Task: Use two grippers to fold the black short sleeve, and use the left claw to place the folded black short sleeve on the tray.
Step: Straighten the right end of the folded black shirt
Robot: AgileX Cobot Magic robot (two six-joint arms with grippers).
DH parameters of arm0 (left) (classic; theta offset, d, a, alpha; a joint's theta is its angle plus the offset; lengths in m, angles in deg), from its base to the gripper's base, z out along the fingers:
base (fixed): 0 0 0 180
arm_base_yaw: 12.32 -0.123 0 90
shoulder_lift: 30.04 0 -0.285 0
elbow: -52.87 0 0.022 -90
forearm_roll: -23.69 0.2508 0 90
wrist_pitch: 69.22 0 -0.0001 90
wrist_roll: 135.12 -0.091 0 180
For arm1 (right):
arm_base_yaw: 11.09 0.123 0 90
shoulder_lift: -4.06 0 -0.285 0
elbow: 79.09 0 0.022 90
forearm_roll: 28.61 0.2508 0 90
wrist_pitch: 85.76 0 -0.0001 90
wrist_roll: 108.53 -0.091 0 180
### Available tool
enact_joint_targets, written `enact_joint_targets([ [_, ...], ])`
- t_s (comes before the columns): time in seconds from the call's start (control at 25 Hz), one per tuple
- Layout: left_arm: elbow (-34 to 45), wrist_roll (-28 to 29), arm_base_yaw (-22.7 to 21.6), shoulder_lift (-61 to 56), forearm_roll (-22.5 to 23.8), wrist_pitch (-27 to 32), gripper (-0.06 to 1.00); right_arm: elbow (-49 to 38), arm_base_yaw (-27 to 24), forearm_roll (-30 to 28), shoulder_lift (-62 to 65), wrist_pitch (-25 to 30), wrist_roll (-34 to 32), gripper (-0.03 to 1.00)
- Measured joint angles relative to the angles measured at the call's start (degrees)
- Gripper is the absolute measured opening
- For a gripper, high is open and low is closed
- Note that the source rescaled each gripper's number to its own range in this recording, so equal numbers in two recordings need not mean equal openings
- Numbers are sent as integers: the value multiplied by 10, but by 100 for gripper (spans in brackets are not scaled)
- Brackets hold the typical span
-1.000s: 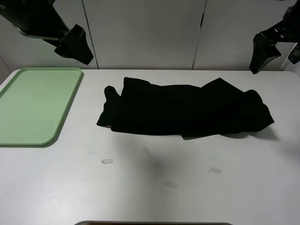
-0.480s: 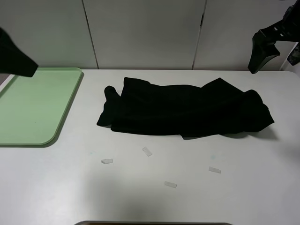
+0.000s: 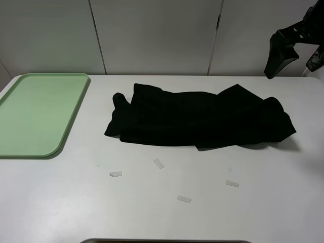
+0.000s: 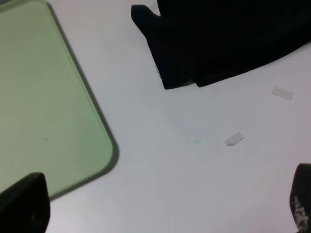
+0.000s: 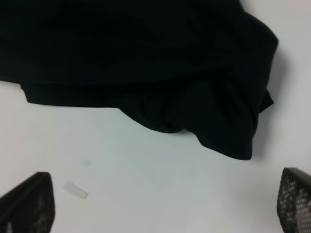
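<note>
The black short sleeve (image 3: 202,119) lies in a long crumpled band across the middle of the white table, folded lengthwise. It also shows in the left wrist view (image 4: 223,39) and the right wrist view (image 5: 121,53). The mint-green tray (image 3: 35,114) sits flat at the far left, with nothing on it; the left wrist view (image 4: 43,97) shows it too. My left gripper (image 4: 163,206) is open, high above the table near the tray's corner, and is out of the exterior view. My right gripper (image 3: 280,50) hangs high at the back right, open (image 5: 160,204), above the shirt's right end.
Several small white tape scraps lie on the table in front of the shirt, such as one scrap (image 3: 159,163) and another (image 3: 232,184). A pale panelled wall (image 3: 157,35) runs behind the table.
My left arm has swung away to the left and left the exterior view. My right gripper has shifted slightly. The shirt and tray have not moved.
</note>
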Motion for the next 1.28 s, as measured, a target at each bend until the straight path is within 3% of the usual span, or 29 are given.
enact_joint_targets([
  [0.48, 71, 45, 0, -228, -28, 90, 99, 0, 0, 6, 0, 1, 0, 100],
  [0.68, 108, 45, 0, -232, -46, 96, 99, 0, 0, 9, 0, 1, 0, 100],
  [1.12, 109, 45, 0, -232, -47, 94, 99, 0, 0, 13, 0, 1, 0, 100],
  [1.28, 109, 45, -30, -232, -47, 94, 99, 0, 0, 13, 0, 1, -7, 100],
])
